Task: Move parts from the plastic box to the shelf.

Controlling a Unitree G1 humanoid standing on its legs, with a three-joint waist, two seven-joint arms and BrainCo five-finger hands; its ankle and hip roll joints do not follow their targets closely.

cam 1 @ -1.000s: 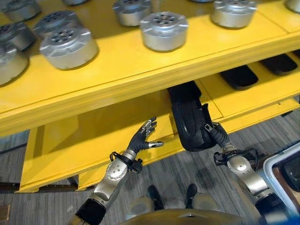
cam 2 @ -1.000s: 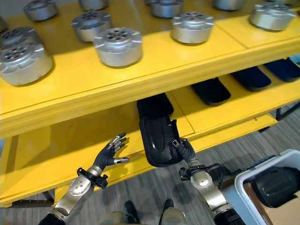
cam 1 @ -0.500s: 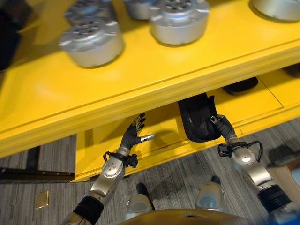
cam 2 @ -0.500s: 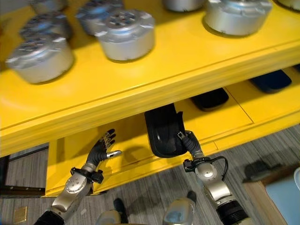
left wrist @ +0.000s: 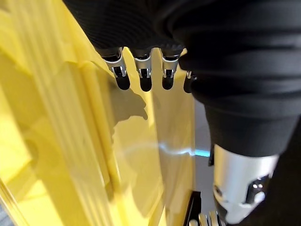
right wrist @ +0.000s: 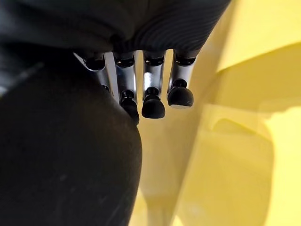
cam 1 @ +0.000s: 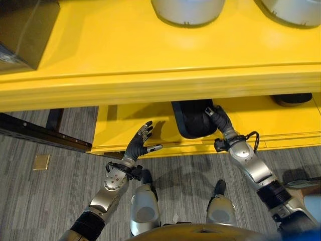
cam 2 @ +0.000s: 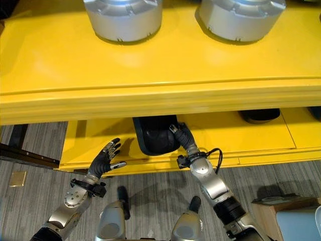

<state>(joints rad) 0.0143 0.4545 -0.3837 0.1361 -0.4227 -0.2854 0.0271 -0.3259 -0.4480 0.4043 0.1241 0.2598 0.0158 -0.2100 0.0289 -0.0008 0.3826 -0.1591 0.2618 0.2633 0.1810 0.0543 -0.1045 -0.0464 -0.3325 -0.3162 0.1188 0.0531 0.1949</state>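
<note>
Two silver round parts (cam 2: 123,19) (cam 2: 241,17) sit on the top level of the yellow shelf (cam 2: 160,90). One black, rounded, shell-like part (cam 2: 155,134) is held over the lower level, half tucked under the top level's front edge; another dark part (cam 2: 259,115) shows at 3 o'clock from it. Right hand (cam 2: 181,135) grips the black part's 3 o'clock side, fingers (right wrist: 154,101) curled onto it. Left hand (cam 2: 104,159), at 8 o'clock from the part, hovers released, fingers spread, touching nothing.
</note>
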